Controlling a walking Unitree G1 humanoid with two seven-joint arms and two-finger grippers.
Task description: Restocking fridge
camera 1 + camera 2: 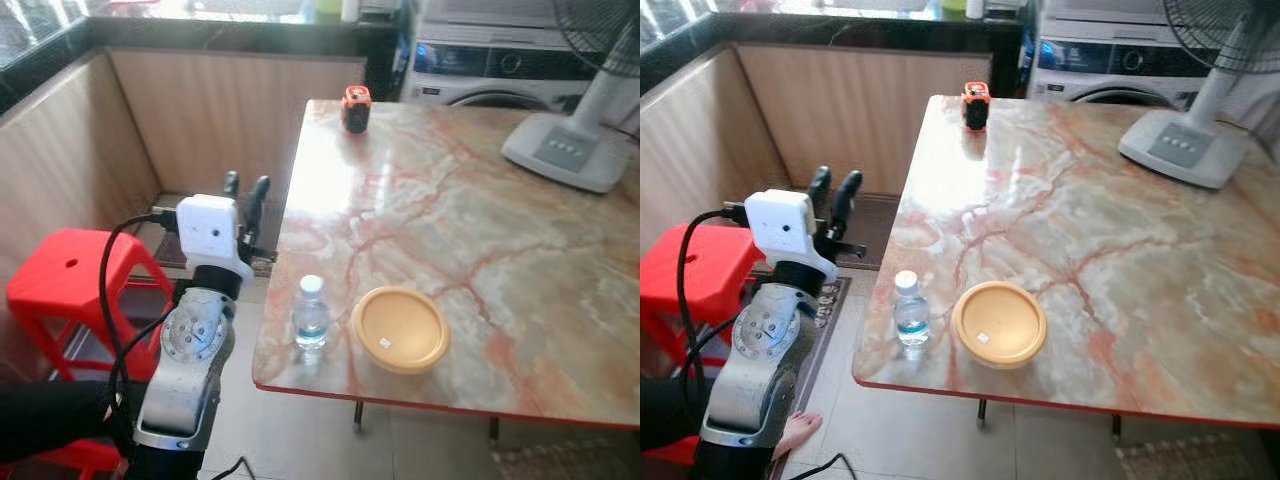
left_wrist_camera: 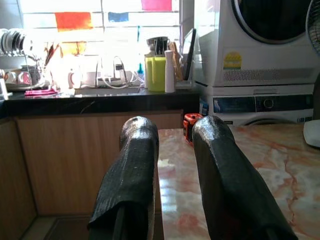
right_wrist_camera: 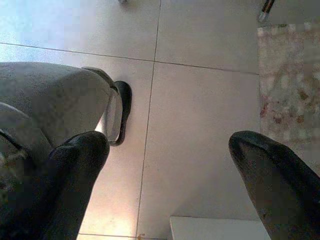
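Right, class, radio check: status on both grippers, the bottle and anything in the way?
Left gripper raised beside table, empty, slightly open. Right gripper open, pointing at floor. Water bottle upright at table edge beside yellow lidded container. Path clear.

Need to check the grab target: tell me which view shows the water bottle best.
The right eye view: the water bottle stands whole and unblocked near the marble table's front corner. The left eye view shows it too, equally upright, beside the yellow lidded container.
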